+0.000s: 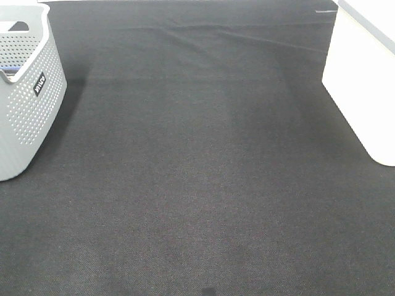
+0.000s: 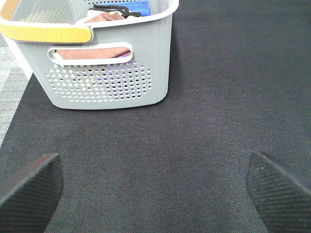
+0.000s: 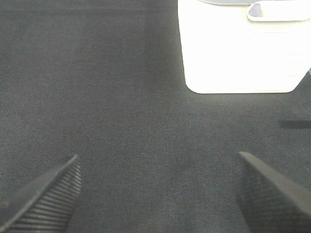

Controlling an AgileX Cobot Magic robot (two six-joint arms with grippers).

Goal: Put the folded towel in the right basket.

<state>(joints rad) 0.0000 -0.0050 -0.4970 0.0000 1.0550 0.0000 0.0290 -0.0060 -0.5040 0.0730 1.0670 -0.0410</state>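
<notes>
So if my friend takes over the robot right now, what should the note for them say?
Left pincer: open, holding nothing, above the black mat, facing the grey basket.
Right pincer: open, holding nothing, facing the white basket.
Things: grey basket at the left edge of the high view, with a reddish-brown towel and something blue inside. White basket at the right edge; its inside does not show.
Done: cannot tell whether any towel is in the right basket yet.
Left: probably lift a folded towel out of the grey basket and carry it to the white one.
</notes>
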